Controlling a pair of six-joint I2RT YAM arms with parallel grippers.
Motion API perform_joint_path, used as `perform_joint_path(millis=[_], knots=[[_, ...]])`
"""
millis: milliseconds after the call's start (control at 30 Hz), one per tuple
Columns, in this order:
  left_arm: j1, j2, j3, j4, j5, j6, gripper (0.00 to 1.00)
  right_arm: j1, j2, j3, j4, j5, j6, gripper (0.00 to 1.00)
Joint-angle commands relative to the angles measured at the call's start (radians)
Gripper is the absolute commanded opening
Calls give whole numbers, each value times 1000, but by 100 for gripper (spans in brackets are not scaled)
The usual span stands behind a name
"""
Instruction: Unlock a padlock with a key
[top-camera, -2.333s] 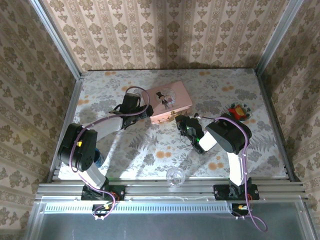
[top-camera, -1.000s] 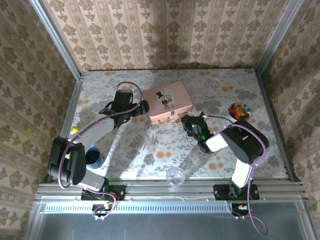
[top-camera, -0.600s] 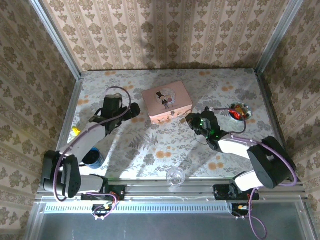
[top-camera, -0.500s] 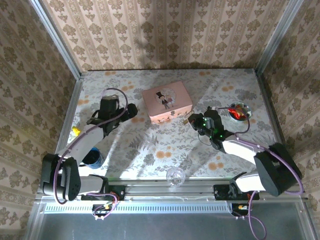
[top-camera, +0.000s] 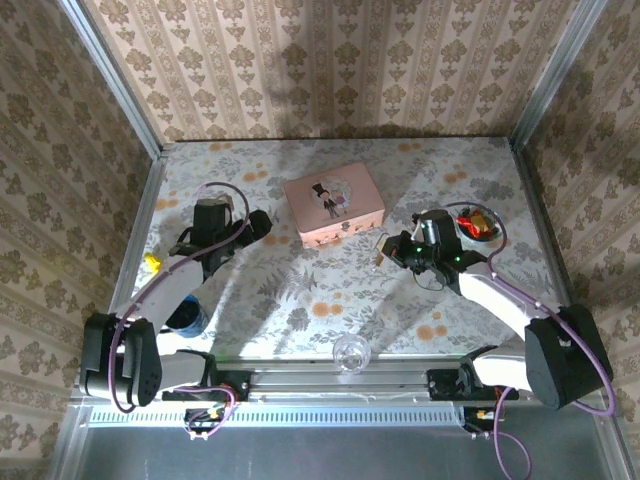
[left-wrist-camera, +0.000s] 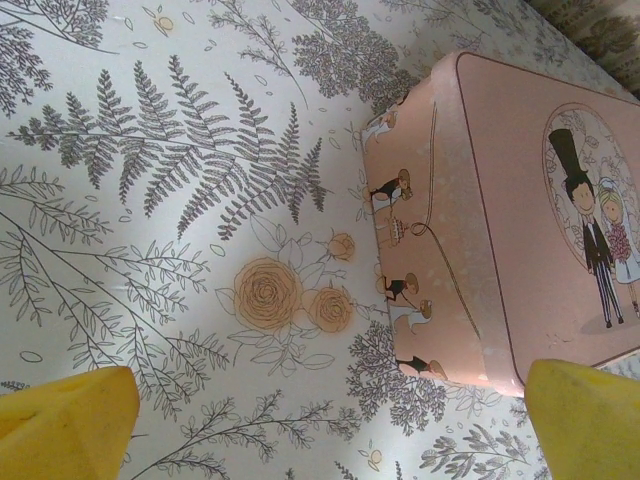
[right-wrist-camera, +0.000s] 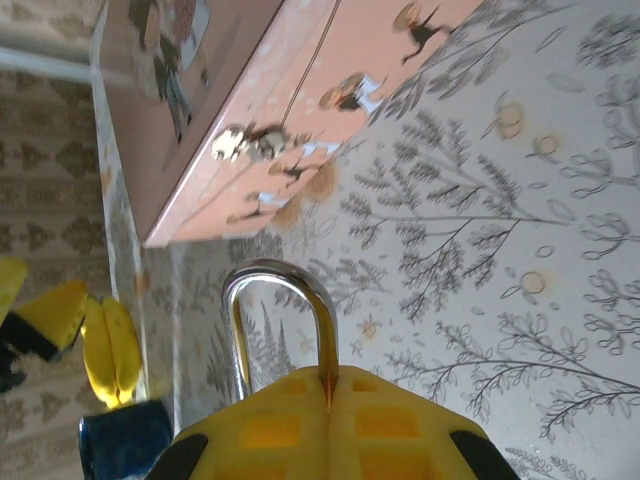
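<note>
Closest to the arm bases, a clear glass cup (top-camera: 349, 352) is standing by the near edge of the table (top-camera: 300, 300), and a blue cup (top-camera: 186, 318) is standing beside the left arm. Further in, the right hand (right-wrist-camera: 325, 392) is clenching the padlock (right-wrist-camera: 279, 268). Its yellow fingers are pinching the silvery shackle, so the brass-coloured body is hanging out beside them, and it is looking shut. The lock is hanging above the table, near the front of the pink box (top-camera: 335, 205) but apart from it. The left hand (left-wrist-camera: 325, 425) is hovering released and holding nothing, just beside the left side of the box.

I am thinking the main danger is the grip itself. A push from the key could be turning the small lock between the pads, or knocking it out. Which thing is the key, I cannot tell.

For moving, open table is lying between the two hands in front of the box. The box is closing the way behind them. Some small coloured things (top-camera: 478, 222) are sitting near the right rail, and the papered walls are standing beyond.
</note>
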Motion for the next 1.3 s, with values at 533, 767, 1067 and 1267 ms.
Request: perform_joint_path(millis=[533, 767, 1067, 1267], knots=[[22, -15, -43, 60, 46, -60, 100, 50, 276, 174, -73, -308, -180, 0], [31, -12, -52, 77, 55, -80, 100, 108, 378, 271, -148, -345, -250, 0], [39, 2, -55, 88, 66, -95, 100, 118, 458, 310, -212, -347, -301, 0], [42, 10, -52, 90, 70, -102, 100, 110, 503, 308, -227, -354, -315, 0]])
